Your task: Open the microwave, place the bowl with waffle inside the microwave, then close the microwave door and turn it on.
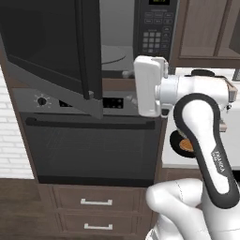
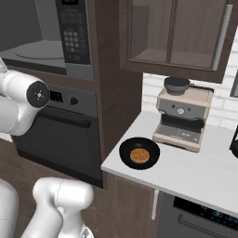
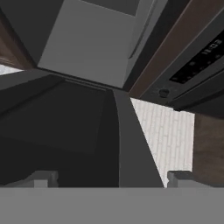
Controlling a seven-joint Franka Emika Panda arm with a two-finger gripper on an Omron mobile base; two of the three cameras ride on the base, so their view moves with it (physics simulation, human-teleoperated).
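Dark, my two fingertips [image 3: 43, 178] stand spread wide with nothing between them, my gripper [image 3: 109, 180] pointing at the grey-framed microwave door with its dark glass window [image 1: 47, 42], which hangs swung open. At two o'clock from that door's edge in the left base view sits the grey built-in microwave [image 1: 115, 40], its round turntable showing. The small black bowl with a golden gridded waffle [image 2: 139, 154] rests on the white counter [image 2: 195, 174], at eight o'clock from the beige coffee machine [image 2: 182, 118].

We see a grey microwave [image 1: 117, 42] with a dark-glass microwave door [image 1: 47, 47], a black bowl with waffle [image 2: 139, 153], golden-brown and gridded, on a white surface [image 2: 195, 172], and dark brown cabinets [image 2: 176, 32].
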